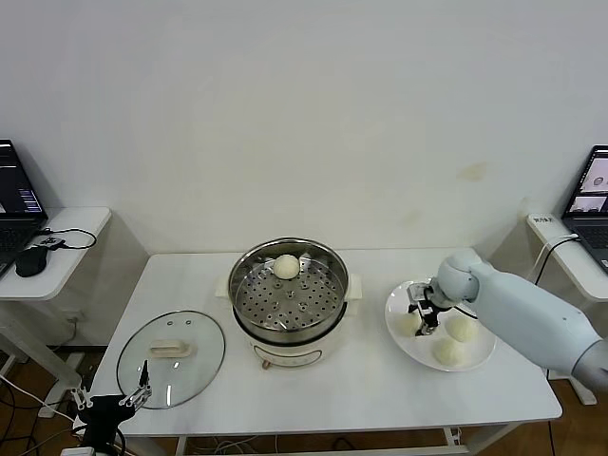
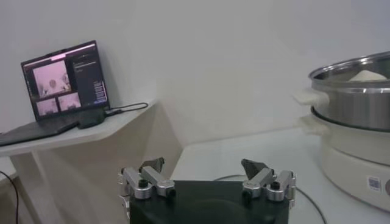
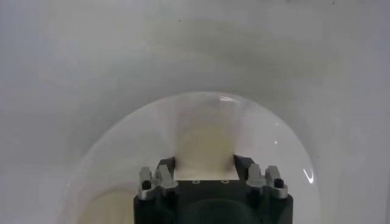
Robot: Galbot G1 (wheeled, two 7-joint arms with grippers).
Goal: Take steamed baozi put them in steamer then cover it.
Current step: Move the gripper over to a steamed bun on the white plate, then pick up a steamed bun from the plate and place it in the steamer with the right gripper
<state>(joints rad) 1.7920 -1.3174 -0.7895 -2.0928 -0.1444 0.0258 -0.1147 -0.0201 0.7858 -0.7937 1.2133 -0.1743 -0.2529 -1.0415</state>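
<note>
Right gripper (image 1: 424, 314) reaches down over the white plate (image 1: 480, 360), its fingers closing on 1 baozi (image 3: 204, 148) at the plate's steamer-side edge. 2 more baozi (image 1: 462, 329) lie just beyond it on the same plate — close together. Farther off toward the robot's left stands the steamer (image 1: 289, 288), with 1 baozi (image 1: 286, 266) on its perforated tray. Left gripper (image 2: 207, 178) hangs parked off the desk (image 1: 370, 399) edge, fingers spread apart, beside the glass lid (image 1: 171, 358).

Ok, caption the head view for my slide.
Right gripper closing on a baozi on the plate; one bun already in the steamer.
</note>
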